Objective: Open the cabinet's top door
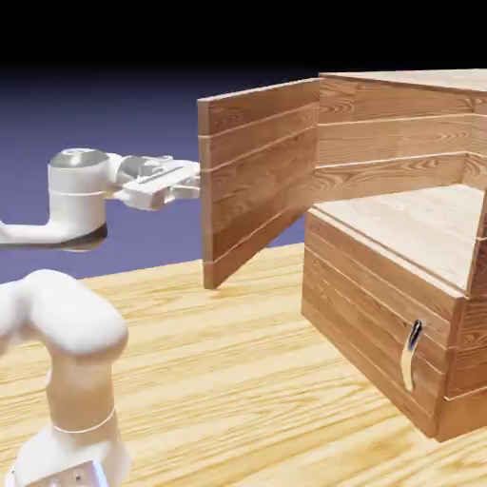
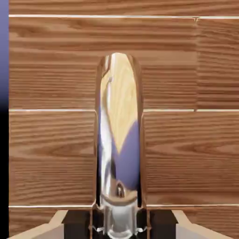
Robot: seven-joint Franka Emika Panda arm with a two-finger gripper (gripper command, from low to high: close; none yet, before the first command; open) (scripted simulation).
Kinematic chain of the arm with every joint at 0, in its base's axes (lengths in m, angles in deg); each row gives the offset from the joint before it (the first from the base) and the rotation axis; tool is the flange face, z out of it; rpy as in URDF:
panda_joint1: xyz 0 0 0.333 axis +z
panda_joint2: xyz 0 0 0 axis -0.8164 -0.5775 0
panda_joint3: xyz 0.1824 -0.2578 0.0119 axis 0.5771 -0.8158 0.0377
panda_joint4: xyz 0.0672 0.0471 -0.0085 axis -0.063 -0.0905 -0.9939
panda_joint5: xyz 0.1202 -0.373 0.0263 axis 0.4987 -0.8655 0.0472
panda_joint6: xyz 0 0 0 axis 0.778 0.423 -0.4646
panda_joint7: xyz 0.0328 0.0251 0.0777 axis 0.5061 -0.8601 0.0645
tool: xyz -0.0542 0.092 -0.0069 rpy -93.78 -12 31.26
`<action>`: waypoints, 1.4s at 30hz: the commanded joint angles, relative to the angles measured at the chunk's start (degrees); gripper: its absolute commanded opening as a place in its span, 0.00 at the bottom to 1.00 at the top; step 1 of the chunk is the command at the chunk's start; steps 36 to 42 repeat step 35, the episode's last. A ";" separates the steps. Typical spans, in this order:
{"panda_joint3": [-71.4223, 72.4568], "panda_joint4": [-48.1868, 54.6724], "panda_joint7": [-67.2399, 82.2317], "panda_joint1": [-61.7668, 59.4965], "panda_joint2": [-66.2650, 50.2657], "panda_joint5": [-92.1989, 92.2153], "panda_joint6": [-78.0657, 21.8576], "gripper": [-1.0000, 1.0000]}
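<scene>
The cabinet (image 1: 399, 285) of reddish-brown planks stands at the exterior view's right. Its top door (image 1: 262, 171) is swung wide open to the left, and its inner face shows. My gripper (image 1: 193, 181) reaches the door's far side near its free edge; the handle is hidden there. In the hand view the shiny curved handle (image 2: 119, 140) rises large and upright against the door's planks (image 2: 186, 70). Its lower end sits between my fingertips (image 2: 51, 226) at the bottom edge, with the gripper (image 2: 119, 228) shut on it.
The lower panel (image 1: 371, 323) is closed, with its short metal handle (image 1: 412, 354) facing the front. The cabinet's opened upper space shows a wooden shelf (image 1: 418, 224). My arm's elbow (image 1: 67, 352) rises at the lower left above the wooden table (image 1: 238, 380).
</scene>
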 commanded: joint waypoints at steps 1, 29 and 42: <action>2.08 1.44 -0.28 -0.61 -1.18 1.83 -1.79 0.00; 48.76 57.73 1.10 -51.08 -12.61 27.80 -44.31 0.00; 53.42 70.18 4.66 -61.89 -9.05 29.49 -51.37 0.00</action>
